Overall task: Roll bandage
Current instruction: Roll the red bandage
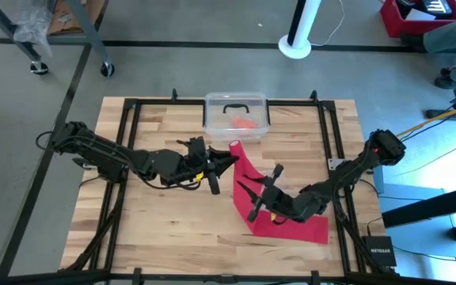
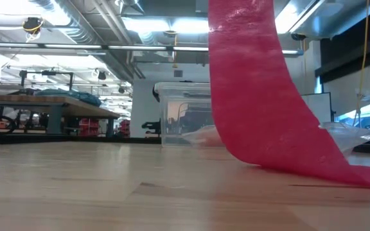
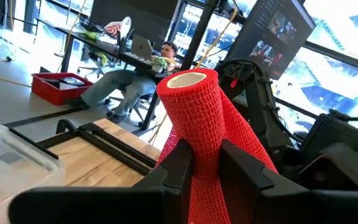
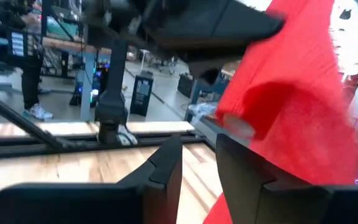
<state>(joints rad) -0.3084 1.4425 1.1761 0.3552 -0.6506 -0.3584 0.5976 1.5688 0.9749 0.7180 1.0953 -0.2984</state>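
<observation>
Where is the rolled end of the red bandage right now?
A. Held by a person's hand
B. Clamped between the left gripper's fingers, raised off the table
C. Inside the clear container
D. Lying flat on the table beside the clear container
B: the left wrist view shows the bandage roll standing between the left gripper fingers, and the low view shows the band hanging down to the table.

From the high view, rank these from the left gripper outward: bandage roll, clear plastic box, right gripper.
1. Bandage roll: held in the left gripper.
2. Clear plastic box: just beyond, at the table's far edge.
3. Right gripper: nearer the front, beside the red strip. Close to the box; order uncertain.
</observation>
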